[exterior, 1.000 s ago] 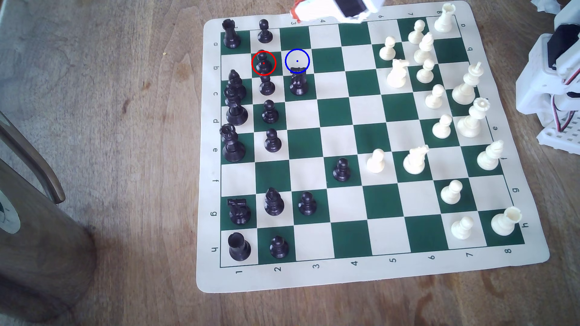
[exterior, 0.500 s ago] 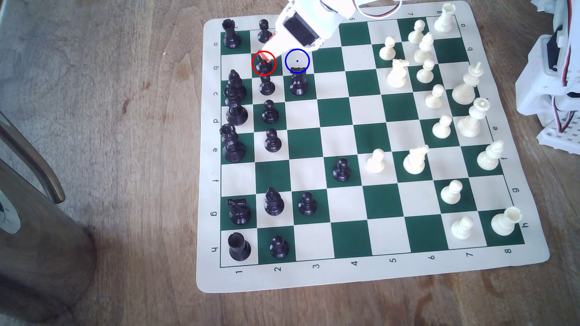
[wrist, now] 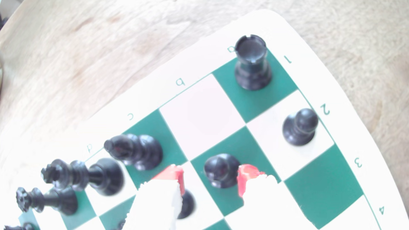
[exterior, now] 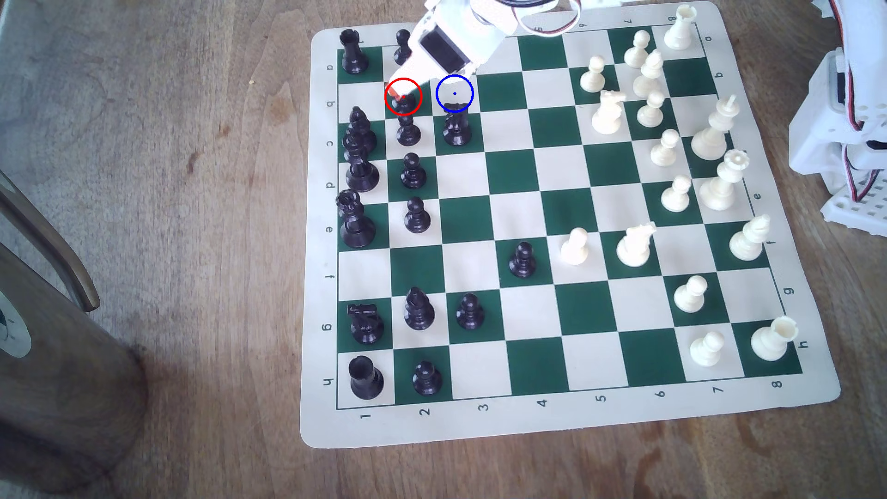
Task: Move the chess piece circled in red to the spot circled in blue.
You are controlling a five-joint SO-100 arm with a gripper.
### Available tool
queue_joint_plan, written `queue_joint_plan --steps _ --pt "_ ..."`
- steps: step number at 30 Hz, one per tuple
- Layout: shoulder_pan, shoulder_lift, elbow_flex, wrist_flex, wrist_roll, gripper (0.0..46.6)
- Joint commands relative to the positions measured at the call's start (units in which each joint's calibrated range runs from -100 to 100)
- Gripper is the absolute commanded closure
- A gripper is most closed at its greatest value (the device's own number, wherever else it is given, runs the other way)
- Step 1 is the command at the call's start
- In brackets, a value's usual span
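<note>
The small black pawn with a ball head and flared round base (exterior: 403, 102) stands on the green square ringed in red, in row b, file 2 of the board. In my wrist view that pawn (wrist: 221, 170) sits between my two red-tipped white jaws, which are spread apart, one tip on each side of it; I cannot tell whether either tip touches it. So my gripper (wrist: 210, 179) is released, with nothing clamped.

My white arm reaches in from the 12 o'clock edge of the exterior view, slanting down toward 7 o'clock, a black servo block on its upper face and red-and-white wires looping behind. In that view my gripper (exterior: 397, 92) covers the pawn's head from above.

At 3 o'clock from the pawn, on the neighbouring square, lies the cream-white square with a thin blue ring and blue centre dot (exterior: 454, 93), bare of pieces. A taller black knight (exterior: 456, 128) stands just at 6 o'clock of that spot. Another black pawn (exterior: 408, 131) is at 6 o'clock of mine, and a black rook (exterior: 353, 52) sits toward 10 o'clock in the corner.

The roll-up green-and-cream vinyl chess mat (exterior: 552, 422) carries letters a to h along its sides and numbers 1 to 8 along its edges. It rests on a wooden counter (exterior: 216, 240).
</note>
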Motion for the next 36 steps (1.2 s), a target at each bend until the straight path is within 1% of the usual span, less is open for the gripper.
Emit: queue_joint_plan --steps 1,7,10,19,21,23,30,36 --pt "0.38 -0.34 -5.13 -1.68 -0.29 33.4" --pt "0.22 0.67 -5.13 -3.81 -1.17 34.0" --pt "0.06 0.76 -4.95 -3.9 -1.27 35.0" --pt "-0.64 2.29 -4.4 -5.37 -2.54 34.8" --pt "-0.87 2.71 -4.31 -5.78 -2.54 36.7" --pt "-0.95 2.63 -4.31 -6.11 -2.74 46.5" --pt "-0.95 1.35 -4.22 -5.78 -2.1 46.5" --pt "-0.09 -3.99 -4.04 -4.22 -1.27 46.5"
